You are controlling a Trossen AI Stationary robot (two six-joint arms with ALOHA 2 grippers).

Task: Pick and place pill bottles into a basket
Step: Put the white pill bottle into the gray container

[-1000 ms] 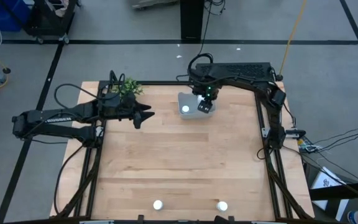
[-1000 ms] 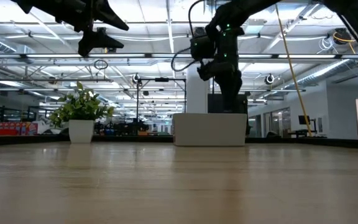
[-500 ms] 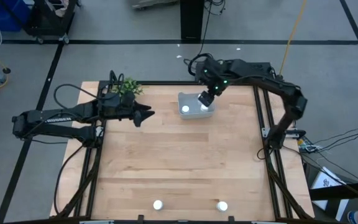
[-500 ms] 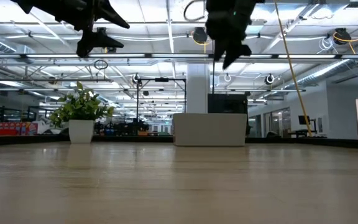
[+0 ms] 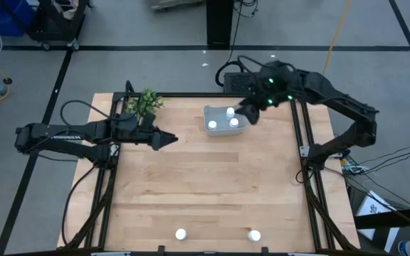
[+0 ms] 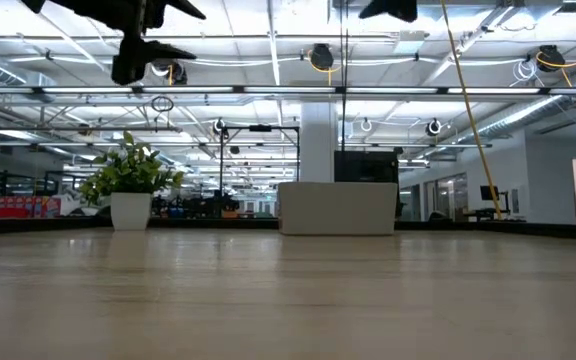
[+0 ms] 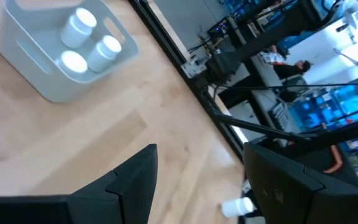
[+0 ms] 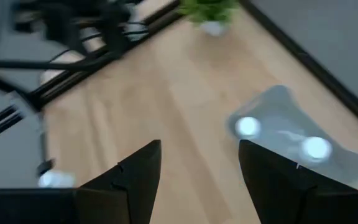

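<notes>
I see three bottles (image 5: 230, 112) standing in the basket (image 5: 208, 112) at the table's far edge; two bottles (image 5: 181, 233) near the front edge; right gripper (image 5: 250, 116) beside the basket, fingers spread, empty; left gripper (image 5: 168, 141) spread near the plant (image 5: 146, 102).

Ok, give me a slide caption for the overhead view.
Three pill bottles sit in the basket; two more wait at the table's near edge.

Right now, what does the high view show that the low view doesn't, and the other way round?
Only the high view shows three pill bottles inside the basket, two more bottles near the table's front edge, and the right gripper open beside the basket. Only the low view shows the room's ceiling lights. Both show the basket, the plant and the left gripper.
</notes>
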